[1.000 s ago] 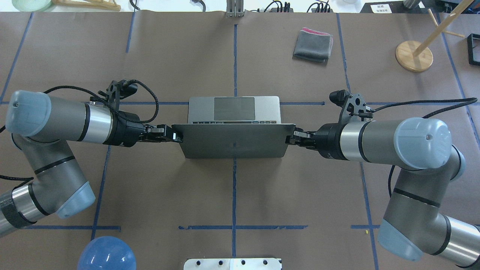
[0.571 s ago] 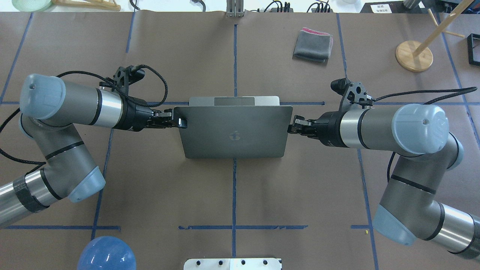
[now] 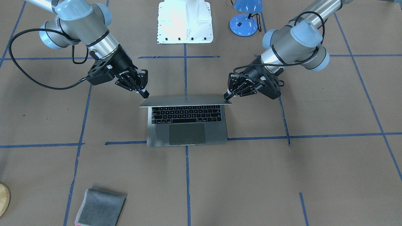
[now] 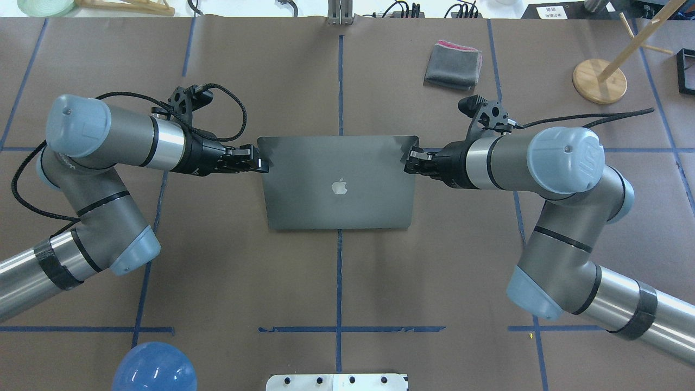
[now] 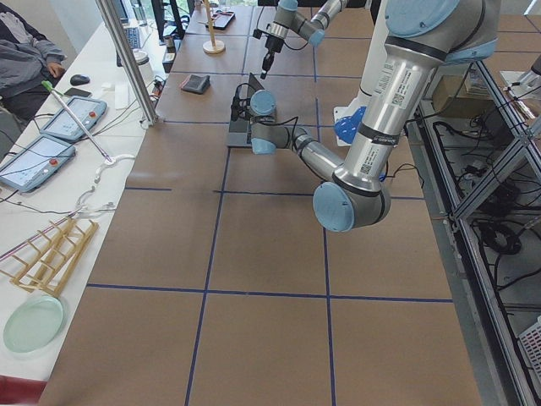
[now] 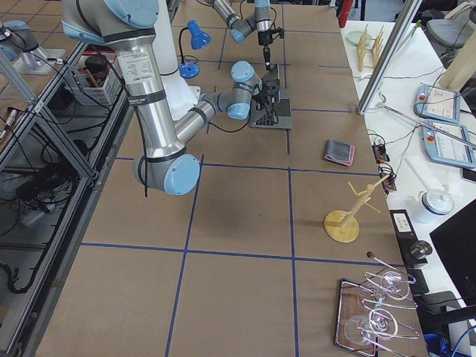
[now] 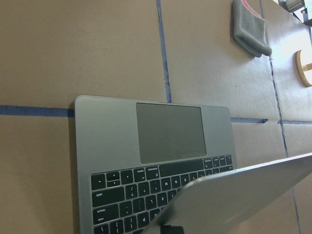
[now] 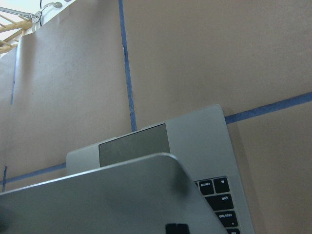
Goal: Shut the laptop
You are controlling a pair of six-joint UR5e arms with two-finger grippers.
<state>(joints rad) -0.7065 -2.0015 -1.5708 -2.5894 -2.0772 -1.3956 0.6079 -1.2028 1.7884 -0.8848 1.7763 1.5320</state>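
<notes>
Brown-papered worktop (image 4: pixel 217 282) carries one laptop (image 4: pixel 347 212) at its centre, lid partly lowered. Two claws, left claw (image 4: pixel 264 164) and right claw (image 4: pixel 411 160), each push a lid corner. Overhead shows only lid; the front view reveals the keyboard (image 3: pixel 186 114). One cloth (image 4: pixel 453 66) lies well apart.

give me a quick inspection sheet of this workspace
surface: brown paper table with a blue tape grid, flat.
job's things: laptop at centre, lid partly lowered, keyboard and trackpad visible from the front; not shut yet.
clutter: folded grey cloth, wooden stand, blue lamp; all apart from the laptop.
grippers: left gripper and right gripper each appear shut, pushing on a top corner of the lid.
cables: black braided cable loops over the left wrist; another trails from the right wrist; neither touches the laptop.
surroundings: teach pendants on the side bench, a seated person beside them.
</notes>
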